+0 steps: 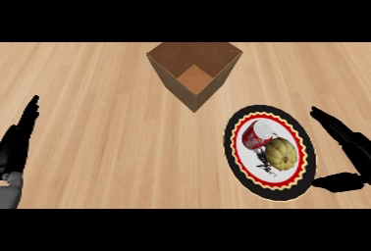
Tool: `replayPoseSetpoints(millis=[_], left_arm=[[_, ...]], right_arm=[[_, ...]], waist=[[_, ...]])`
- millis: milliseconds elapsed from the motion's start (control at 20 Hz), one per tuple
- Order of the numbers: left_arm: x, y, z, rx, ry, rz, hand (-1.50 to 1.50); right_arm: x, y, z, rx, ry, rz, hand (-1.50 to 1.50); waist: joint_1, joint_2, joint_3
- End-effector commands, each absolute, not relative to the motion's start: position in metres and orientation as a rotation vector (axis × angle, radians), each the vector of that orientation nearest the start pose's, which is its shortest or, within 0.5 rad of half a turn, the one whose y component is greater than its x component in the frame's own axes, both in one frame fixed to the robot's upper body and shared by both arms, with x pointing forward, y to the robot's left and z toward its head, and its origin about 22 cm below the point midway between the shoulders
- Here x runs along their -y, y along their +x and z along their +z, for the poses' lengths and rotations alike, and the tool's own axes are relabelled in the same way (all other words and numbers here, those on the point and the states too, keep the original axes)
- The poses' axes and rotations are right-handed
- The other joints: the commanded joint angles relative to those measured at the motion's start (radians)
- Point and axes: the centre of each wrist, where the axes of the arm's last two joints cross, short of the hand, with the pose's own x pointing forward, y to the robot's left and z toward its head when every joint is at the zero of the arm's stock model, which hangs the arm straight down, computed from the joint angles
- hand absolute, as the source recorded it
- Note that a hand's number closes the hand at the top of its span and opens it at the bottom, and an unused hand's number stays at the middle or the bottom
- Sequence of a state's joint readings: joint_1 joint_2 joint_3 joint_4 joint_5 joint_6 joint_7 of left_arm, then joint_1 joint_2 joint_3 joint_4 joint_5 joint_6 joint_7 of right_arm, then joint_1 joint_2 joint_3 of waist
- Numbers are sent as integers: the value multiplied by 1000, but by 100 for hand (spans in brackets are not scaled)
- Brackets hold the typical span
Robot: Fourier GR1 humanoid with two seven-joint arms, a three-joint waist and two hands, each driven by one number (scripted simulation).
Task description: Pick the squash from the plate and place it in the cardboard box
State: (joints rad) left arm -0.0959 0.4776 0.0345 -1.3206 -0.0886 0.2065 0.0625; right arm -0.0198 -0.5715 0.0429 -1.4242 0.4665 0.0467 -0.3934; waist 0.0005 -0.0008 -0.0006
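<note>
Right hand (pixel 346 147) spread wide, empty, just right of the plate (pixel 235 147). Squash (pixel 280 153) sits on plate beside a red can (pixel 255 134). Pre-grasp step: next, close on squash, avoid can, carry to cardboard box (pixel 194 73). Left hand (pixel 18 137) resting open, desk's left edge.

Light wooden counter top (pixel 109 137) with pale plank grain, spreading across the whole view. Red and white metal can (pixel 255 134), lying on its side well to the right of the counter's middle, silver end tilted up and to the right. Small dark, thin object (pixel 265 168), too small to tell, just below the can.
</note>
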Motion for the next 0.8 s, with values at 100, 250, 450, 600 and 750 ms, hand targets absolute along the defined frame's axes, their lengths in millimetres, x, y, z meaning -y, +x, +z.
replayPoseSetpoints(millis=[100, 250, 450, 600, 750], left_arm=[[-378, 264, 19, 1369, 647, -208, 0], [-352, 255, 9, 1377, 631, -205, 0], [-369, 261, 20, 1365, 638, -218, 0], [-351, 248, 3, 1359, 638, -218, 0], [-360, 278, 22, 1350, 646, -196, 0]], right_arm=[[343, 241, 24, 1585, -587, 1036, -150], [336, 253, 22, 1567, -585, 1055, -150], [341, 247, 16, 1605, -544, 1038, -150], [342, 245, 26, 1629, -510, 1056, -150], [322, 233, 20, 1648, -484, 1101, -150]], waist=[[-2, 0, 0], [1, 0, 1], [-1, 0, 1], [0, 0, 1], [-4, 0, 1]])
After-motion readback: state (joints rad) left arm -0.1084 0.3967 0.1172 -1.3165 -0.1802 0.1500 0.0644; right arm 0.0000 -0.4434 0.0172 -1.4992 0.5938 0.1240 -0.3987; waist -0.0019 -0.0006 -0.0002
